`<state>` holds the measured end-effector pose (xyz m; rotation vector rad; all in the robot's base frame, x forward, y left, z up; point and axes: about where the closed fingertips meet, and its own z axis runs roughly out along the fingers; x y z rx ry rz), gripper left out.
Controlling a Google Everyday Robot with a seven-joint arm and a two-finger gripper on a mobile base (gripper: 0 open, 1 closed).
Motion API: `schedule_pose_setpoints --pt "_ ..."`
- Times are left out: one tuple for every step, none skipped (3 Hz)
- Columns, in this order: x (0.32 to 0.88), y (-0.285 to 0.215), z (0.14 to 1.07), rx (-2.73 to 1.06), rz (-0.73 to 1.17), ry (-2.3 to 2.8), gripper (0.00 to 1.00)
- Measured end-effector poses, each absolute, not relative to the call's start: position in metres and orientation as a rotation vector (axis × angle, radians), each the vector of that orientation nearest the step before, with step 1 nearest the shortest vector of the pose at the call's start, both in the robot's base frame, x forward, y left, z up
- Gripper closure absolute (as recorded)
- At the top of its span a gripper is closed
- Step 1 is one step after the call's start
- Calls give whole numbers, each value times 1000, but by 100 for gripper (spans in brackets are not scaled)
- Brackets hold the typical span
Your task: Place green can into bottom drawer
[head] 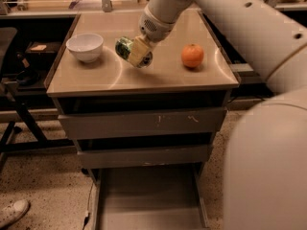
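Observation:
The green can (123,47) lies tilted on its side in my gripper (135,51), over the middle of the cabinet top (144,78). The beige fingers (137,50) are shut around the can's middle, and its green body shows on the left, its silver-rimmed end on the right. The can hangs above the top. The bottom drawer (148,200) is pulled open below, at the bottom of the view, with a flat grey floor and nothing visible in it.
A white bowl (85,47) stands left of the can and an orange (192,55) right of it. Two upper grey drawers (144,123) are shut. My arm's white bulk (268,143) fills the right side. A shoe (12,213) is at the lower left.

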<state>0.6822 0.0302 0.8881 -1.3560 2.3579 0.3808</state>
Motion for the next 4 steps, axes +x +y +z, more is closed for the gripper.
schedule_pose_setpoints --pt "634 8 892 -1318 383 2365 100" --pt "605 -3 857 -1351 383 2437 100" --pt "604 -1 863 -1340 395 2418 100" --pt "576 -11 878 -1248 380 2434 100"
